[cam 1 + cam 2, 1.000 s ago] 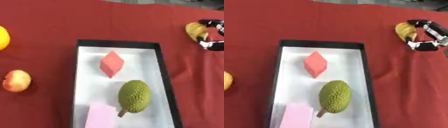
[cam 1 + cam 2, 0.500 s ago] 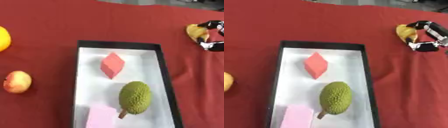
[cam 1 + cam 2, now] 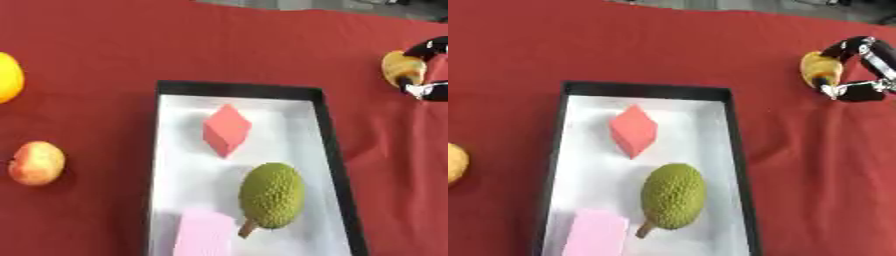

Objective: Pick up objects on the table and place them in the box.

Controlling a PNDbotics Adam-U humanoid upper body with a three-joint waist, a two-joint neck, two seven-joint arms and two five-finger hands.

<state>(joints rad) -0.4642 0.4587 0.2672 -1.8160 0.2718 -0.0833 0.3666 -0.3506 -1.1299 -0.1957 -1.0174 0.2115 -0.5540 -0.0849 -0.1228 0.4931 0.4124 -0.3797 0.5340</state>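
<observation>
Far right, black right hand (image 3: 859,70) curled around small yellow-orange rounded fruit (image 3: 819,69); black-rimmed white box (image 3: 732,145) centre, apart from it.

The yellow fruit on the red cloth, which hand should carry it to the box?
The right hand. It already curls around the yellow fruit, off to the right of the box. The left hand shows in neither view.

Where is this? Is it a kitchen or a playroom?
Probably neither: it looks like a robot practice table. A red cloth covers it, a black-rimmed box holds toy-like fruit and blocks, and the robot's right hand curls round a yellow fruit.
</observation>
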